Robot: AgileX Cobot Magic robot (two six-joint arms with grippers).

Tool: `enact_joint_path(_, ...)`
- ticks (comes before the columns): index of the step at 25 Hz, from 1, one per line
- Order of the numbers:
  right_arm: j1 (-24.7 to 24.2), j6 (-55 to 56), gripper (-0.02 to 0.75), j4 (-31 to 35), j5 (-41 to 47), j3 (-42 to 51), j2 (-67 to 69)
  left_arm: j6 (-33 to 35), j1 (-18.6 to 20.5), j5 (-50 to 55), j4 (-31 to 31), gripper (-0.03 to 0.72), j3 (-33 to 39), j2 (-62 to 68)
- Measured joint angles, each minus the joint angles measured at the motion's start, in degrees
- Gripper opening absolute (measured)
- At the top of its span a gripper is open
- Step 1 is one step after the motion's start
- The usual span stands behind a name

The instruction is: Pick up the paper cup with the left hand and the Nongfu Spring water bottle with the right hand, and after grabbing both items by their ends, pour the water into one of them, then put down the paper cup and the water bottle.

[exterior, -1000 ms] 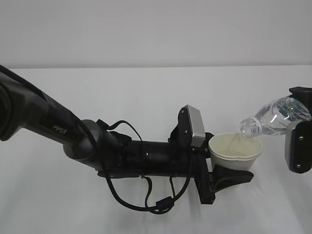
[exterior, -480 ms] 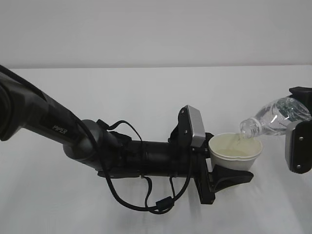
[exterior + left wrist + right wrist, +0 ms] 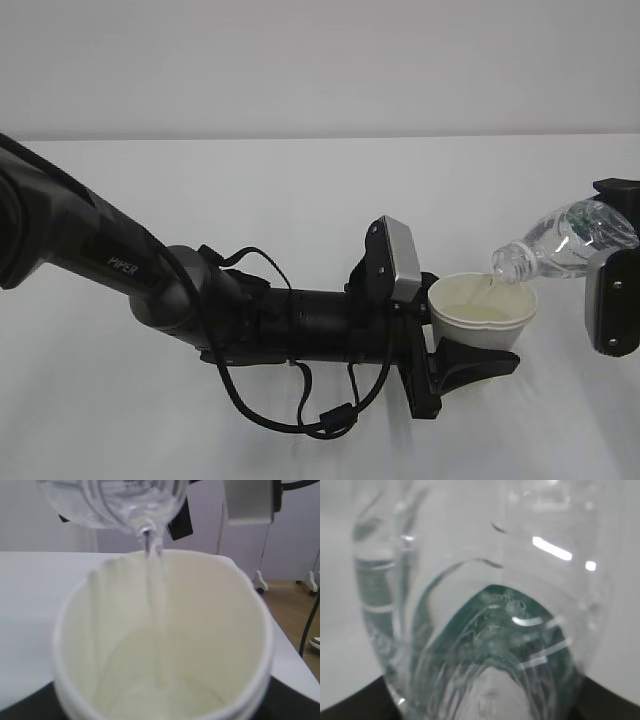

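Above the white desk [image 3: 300, 200], the left claw [image 3: 478, 362] pinches the paper cup [image 3: 484, 312] at its base while the right claw [image 3: 618, 262] grips the tilted Nongfu Spring water bottle [image 3: 562, 242], water [image 3: 156, 605] streaming into the cup.

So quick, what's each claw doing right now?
Left gripper: closed on the paper cup.
Right gripper: closed on the water bottle, tilted and pouring.
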Motion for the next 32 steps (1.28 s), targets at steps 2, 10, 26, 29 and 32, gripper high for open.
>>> enact_joint_path(2, 0.0, 0.0, 0.407, 0.0, 0.0, 0.0, 0.0, 0.0, 0.0, 0.0, 0.0, 0.439, 0.0, 0.0)
enact_joint_path(10, 0.0, -0.1, 0.407, 0.0, 0.0, 0.0, 0.0, 0.0, 0.0, 0.0, 0.0, 0.439, 0.0, 0.0)
enact_joint_path(26, 0.0, -0.7, 0.407, 0.0, 0.0, 0.0, 0.0, 0.0, 0.0, 0.0, 0.0, 0.439, 0.0, 0.0)
enact_joint_path(29, 0.0, -0.8, 0.407, 0.0, 0.0, 0.0, -0.1, 0.0, 0.0, 0.0, 0.0, 0.439, 0.0, 0.0)
enact_joint_path(32, 0.0, -0.8, 0.406, 0.0, 0.0, 0.0, -0.1, 0.0, 0.0, 0.0, 0.0, 0.439, 0.0, 0.0)
